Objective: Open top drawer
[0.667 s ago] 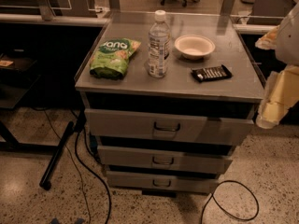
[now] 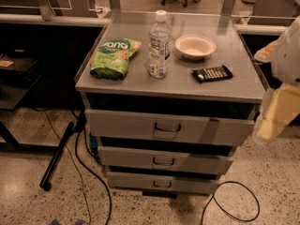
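1. While the claw (image 2: 275, 115) hangs as a pale, blurred shape at the right edge, just beside the counter's (image 2: 140, 86) front right corner, it is spread.
2. The top drawer (image 2: 124, 123) sits directly under the counter top. Its wire loop handle (image 2: 167, 127) is centred on the grey front, and a dark gap shows above it.
3. Two narrower drawer fronts (image 2: 131, 157) are stacked below it.
4. On the counter, left to right, are a green snack bag (image 2: 114, 57), an upright water bottle (image 2: 159, 43), a white bowl (image 2: 195, 47) and a flat black packet (image 2: 212, 73).
5. Black cables (image 2: 234, 205) lie on the speckled floor.
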{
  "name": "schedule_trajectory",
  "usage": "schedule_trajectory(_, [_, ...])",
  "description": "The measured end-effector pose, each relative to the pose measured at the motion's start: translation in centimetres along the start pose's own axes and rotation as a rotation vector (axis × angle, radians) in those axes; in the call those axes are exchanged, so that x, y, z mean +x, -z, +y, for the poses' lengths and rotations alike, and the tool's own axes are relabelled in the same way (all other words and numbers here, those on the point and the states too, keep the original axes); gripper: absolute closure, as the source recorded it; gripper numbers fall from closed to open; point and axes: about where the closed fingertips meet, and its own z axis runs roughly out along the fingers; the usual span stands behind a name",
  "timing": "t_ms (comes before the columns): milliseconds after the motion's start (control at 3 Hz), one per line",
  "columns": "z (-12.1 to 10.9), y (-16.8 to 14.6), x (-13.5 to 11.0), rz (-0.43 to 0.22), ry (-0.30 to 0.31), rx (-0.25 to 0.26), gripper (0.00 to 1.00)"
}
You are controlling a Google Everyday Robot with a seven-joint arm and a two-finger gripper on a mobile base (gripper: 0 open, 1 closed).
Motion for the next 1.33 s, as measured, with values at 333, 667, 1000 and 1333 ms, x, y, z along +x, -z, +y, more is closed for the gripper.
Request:
schedule_trajectory(333, [4.2,-4.4,0.4,0.004,-0.003,0.005,0.0])
schedule_trajectory(667, [6.1,-8.6,0.8,0.016,-0.007,-0.022,0.0])
schedule_trajectory(1000, [6.2,-8.7,0.8,0.016,-0.009,-0.022,0.0])
schedule_trajectory(1333, [6.2,-10.9,0.5,0.006,-0.034,-0.015,0.0])
